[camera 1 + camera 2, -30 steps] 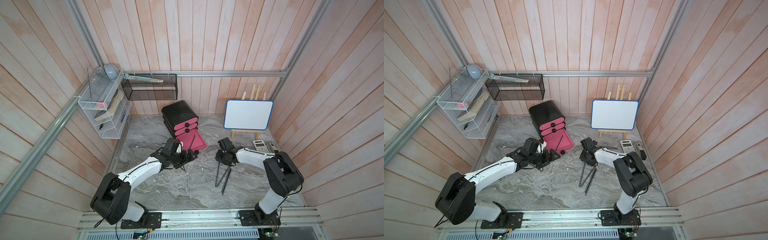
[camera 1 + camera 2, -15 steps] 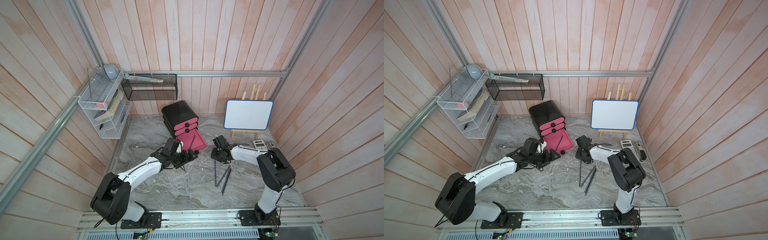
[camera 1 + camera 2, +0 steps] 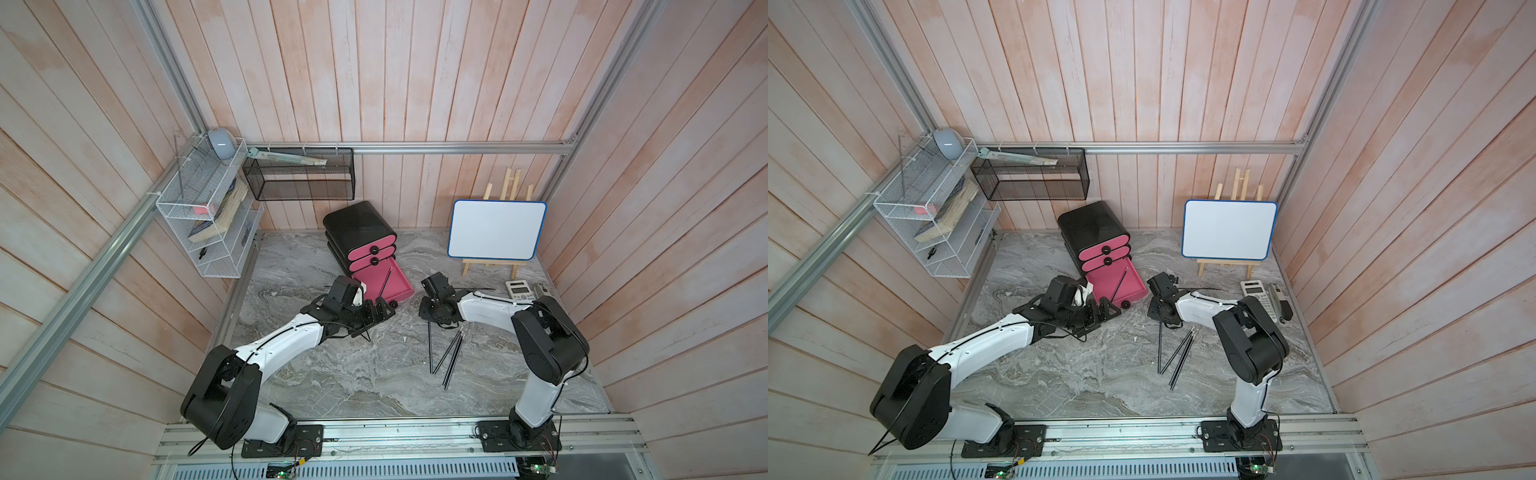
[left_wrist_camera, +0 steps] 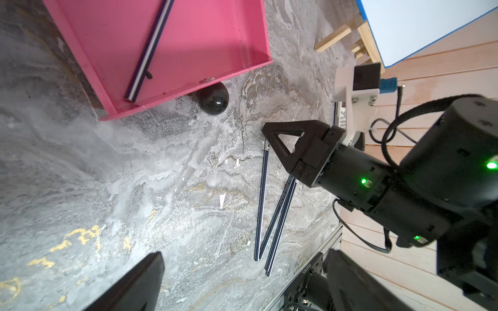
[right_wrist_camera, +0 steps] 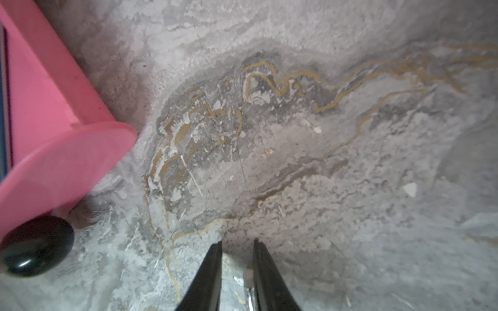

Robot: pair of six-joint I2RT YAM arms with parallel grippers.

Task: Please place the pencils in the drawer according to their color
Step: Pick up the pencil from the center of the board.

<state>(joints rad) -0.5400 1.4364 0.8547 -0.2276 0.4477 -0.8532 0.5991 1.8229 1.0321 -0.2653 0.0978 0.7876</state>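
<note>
Here, right fingers (image 5: 210, 274) stood narrowly parted, grip uncertain; left fingers (image 4: 134, 282) were spread, empty. Several black pencils (image 3: 430, 345) lay lower right of centre on the surface (image 3: 332, 374): likely light, stiff, roll-prone; pinch mid-shaft. Open drawer (image 3: 401, 284), mid-frame, held one.

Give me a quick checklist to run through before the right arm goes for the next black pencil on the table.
1. Bottom drawer pulled out: ok; one black pencil lies inside.
2. Upper two drawers shut: ok.
3. All pencils stowed: not ok; four black pencils lie on the table.
4. Right gripper holding a pencil: cannot tell; its jaws stand narrowly apart near a pencil's end.
5. Left gripper open and empty: ok.
</note>
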